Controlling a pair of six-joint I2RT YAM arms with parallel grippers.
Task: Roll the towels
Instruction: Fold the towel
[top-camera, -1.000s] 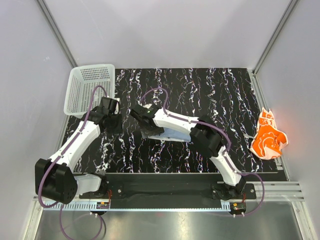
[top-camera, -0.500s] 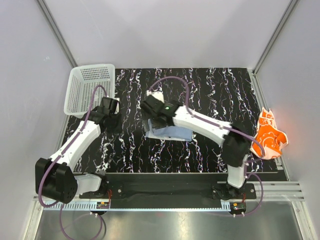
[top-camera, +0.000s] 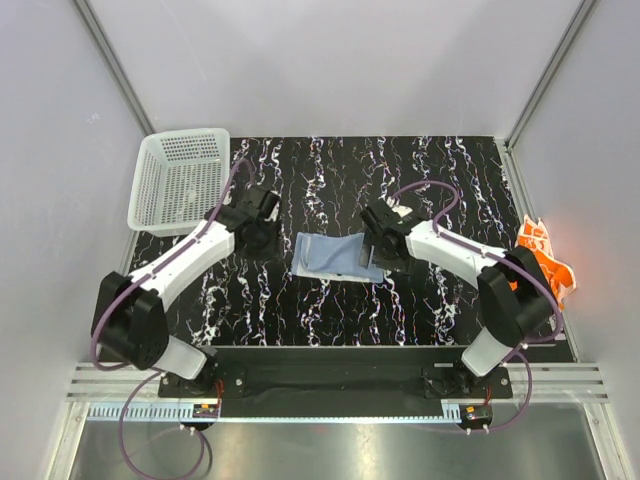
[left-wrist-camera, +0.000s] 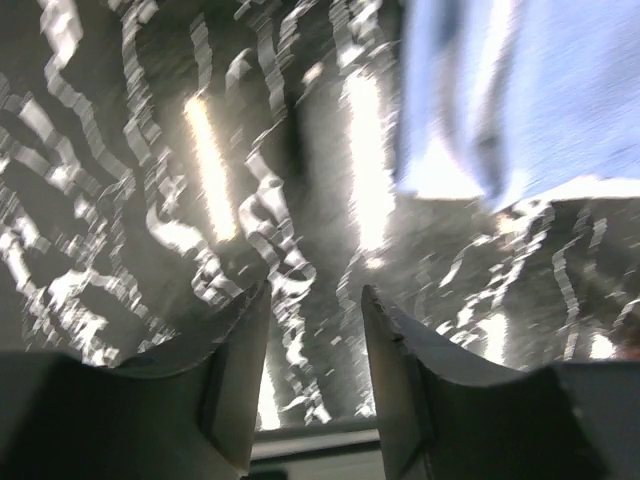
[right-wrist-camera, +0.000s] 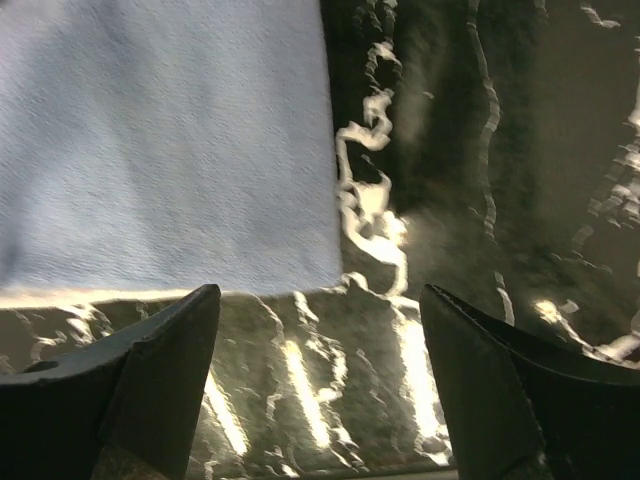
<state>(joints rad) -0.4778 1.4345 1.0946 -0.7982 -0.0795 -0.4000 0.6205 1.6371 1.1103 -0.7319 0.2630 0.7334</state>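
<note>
Light blue towel (top-camera: 335, 256) is lying spread for rolling; left gripper (left-wrist-camera: 315, 300) half-open, right gripper (right-wrist-camera: 320, 295) wide, both empty, flanking its ends.

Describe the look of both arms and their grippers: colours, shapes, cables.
The left arm and right arm share one design: smooth white link shells between bulky black joint housings. A thin purple cable loops along each arm. The left gripper and right gripper each end in two dark, wedge-shaped fingers tapering to blunt tips. No markings are legible.
</note>
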